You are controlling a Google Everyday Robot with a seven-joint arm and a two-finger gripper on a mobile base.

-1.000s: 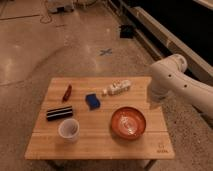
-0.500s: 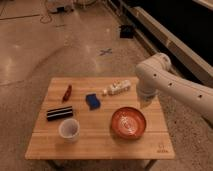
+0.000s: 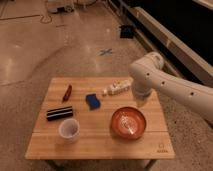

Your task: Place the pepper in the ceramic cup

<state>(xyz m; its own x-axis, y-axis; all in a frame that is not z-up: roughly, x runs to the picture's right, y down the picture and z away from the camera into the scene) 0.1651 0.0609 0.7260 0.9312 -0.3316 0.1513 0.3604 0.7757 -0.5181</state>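
Note:
The pepper [image 3: 67, 93] is a slim red piece lying near the far left of the wooden table [image 3: 100, 145]. The white ceramic cup [image 3: 69, 129] stands upright near the front left, below the pepper. My gripper [image 3: 141, 101] hangs from the white arm over the right part of the table, just behind the orange bowl. It is far to the right of both the pepper and the cup, and nothing shows in its grasp.
An orange-red bowl [image 3: 128, 122] sits front right. A blue block [image 3: 92, 101] lies mid-table, a black bar [image 3: 60, 113] left of it, and a small white object [image 3: 116, 88] toward the back. The white arm [image 3: 175, 90] reaches in from the right.
The arm has swung left over the table, carrying the gripper from the right edge to a spot behind the orange bowl. The objects on the table have not moved.

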